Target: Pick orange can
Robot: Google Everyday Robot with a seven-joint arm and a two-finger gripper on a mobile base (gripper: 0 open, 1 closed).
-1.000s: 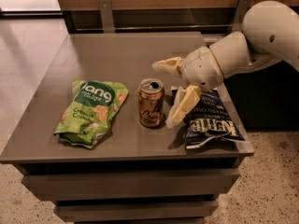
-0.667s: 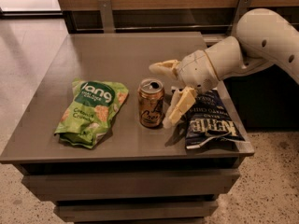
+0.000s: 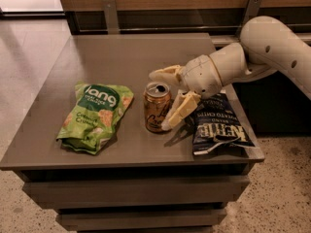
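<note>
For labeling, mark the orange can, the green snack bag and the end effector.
orange can (image 3: 155, 112), camera view, front wall.
green snack bag (image 3: 95, 114), camera view, middle of its face.
end effector (image 3: 159, 100), camera view, midway between its open fingertips, at the can.

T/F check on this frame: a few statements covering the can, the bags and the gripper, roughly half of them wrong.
1. The orange can stands upright on the table. True.
2. The green bag lies between the can and the dark bag. False: the can stands between the two bags.
3. The gripper is open, with its fingers spread close around the can. True.
4. The can is lifted off the table. False: it sits on the tabletop.
</note>
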